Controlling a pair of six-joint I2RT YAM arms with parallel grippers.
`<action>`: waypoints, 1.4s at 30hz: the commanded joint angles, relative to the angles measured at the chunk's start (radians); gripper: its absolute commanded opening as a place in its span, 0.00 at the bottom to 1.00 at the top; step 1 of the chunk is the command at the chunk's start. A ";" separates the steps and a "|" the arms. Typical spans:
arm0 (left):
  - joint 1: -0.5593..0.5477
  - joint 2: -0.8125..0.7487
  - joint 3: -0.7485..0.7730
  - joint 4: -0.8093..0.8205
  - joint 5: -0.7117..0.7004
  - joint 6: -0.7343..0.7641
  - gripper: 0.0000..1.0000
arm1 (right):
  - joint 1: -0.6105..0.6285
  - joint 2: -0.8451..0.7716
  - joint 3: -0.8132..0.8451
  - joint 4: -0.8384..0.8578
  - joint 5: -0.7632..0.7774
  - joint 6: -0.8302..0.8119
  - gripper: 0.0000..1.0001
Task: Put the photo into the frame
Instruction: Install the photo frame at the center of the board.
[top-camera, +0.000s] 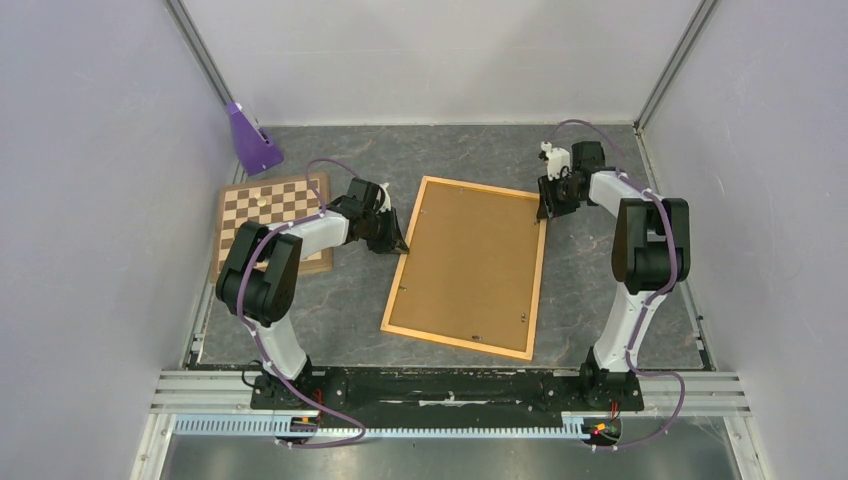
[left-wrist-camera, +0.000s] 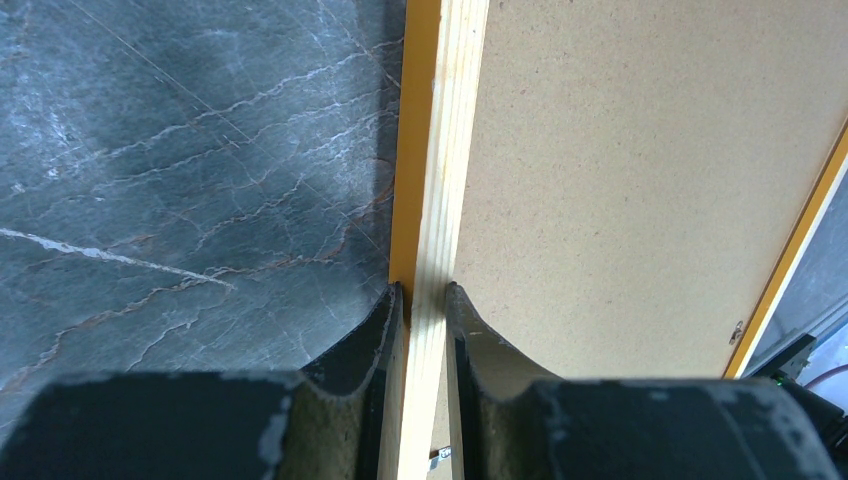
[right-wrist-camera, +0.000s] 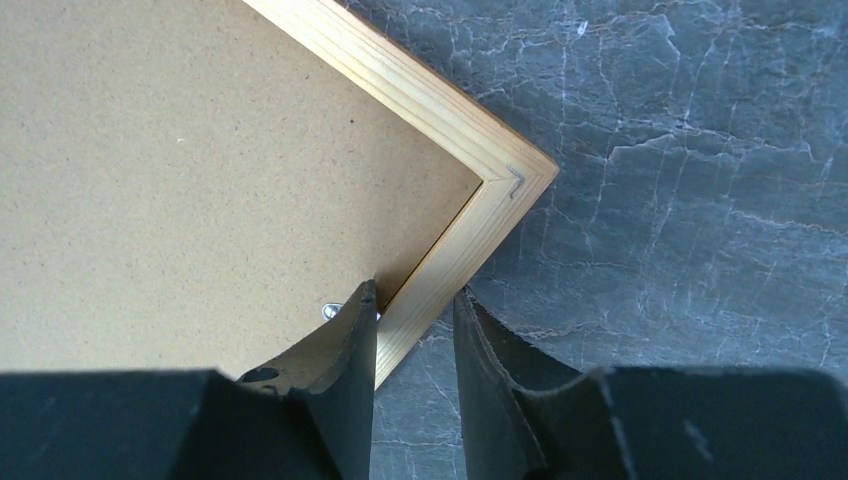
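The frame, light orange wood, lies back-up in the middle of the table, its brown fibreboard back facing up. My left gripper is at the frame's left rail. In the left wrist view the left gripper is shut on that rail, one finger on each side. My right gripper is at the far right corner. In the right wrist view the right gripper straddles the rail at a slant just beside the corner, both fingers touching it. The photo is out of view.
A brown-and-white chessboard lies left of the frame, partly under my left arm. A purple wedge-shaped object stands at the back left. Small metal clips sit along the frame's back. Walls close in on three sides.
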 joint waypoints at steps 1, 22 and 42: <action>0.028 -0.010 -0.022 -0.025 -0.110 -0.005 0.02 | 0.005 0.124 -0.003 -0.170 0.133 -0.204 0.22; 0.027 -0.009 -0.014 -0.028 -0.110 0.010 0.02 | 0.071 0.231 0.200 -0.305 0.220 -0.539 0.20; 0.027 -0.007 -0.011 -0.029 -0.112 0.019 0.02 | 0.106 0.288 0.269 -0.414 0.194 -0.761 0.20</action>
